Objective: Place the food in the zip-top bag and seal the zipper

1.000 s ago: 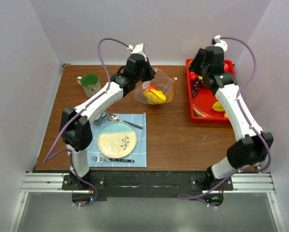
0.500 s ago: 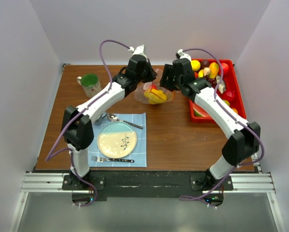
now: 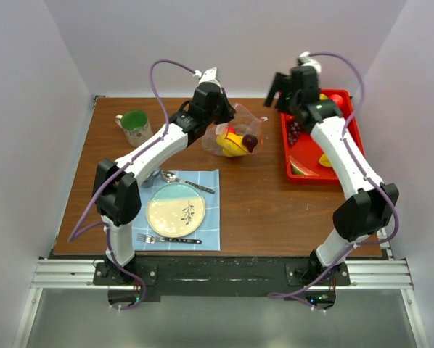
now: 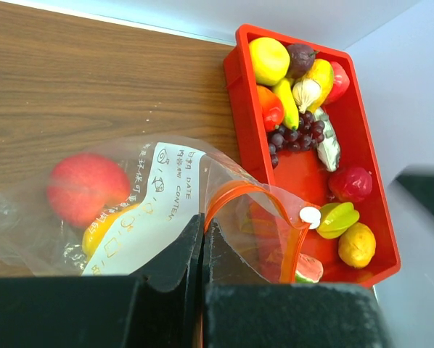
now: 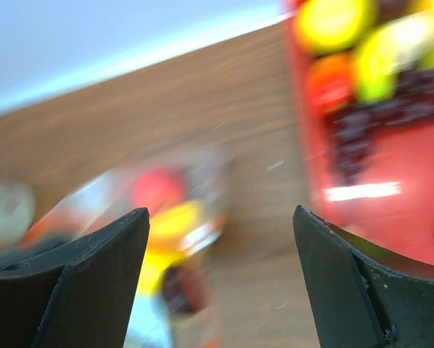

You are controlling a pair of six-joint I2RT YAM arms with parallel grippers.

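Observation:
The clear zip-top bag (image 3: 235, 138) lies at the back middle of the table with yellow and red food and a dark purple piece (image 3: 251, 141) in it. My left gripper (image 3: 228, 116) is shut on the bag's mouth edge (image 4: 202, 221), and the orange-red zipper (image 4: 231, 190) arcs open beside it. My right gripper (image 3: 279, 87) is open and empty, above the table between the bag and the red tray (image 3: 311, 178). The right wrist view is blurred: its jaws (image 5: 220, 210) stand wide apart over the table. More food (image 4: 297, 80) lies in the tray.
A green mug (image 3: 135, 127) stands at the back left. A plate (image 3: 175, 209), a spoon (image 3: 186, 183) and a fork (image 3: 166, 239) lie on a blue cloth (image 3: 210, 217) in front of the left arm. White walls enclose the table.
My right gripper swung from the tray to the bag's mouth, then back toward the tray. A dark purple piece now lies in the bag. The left gripper has kept its hold.

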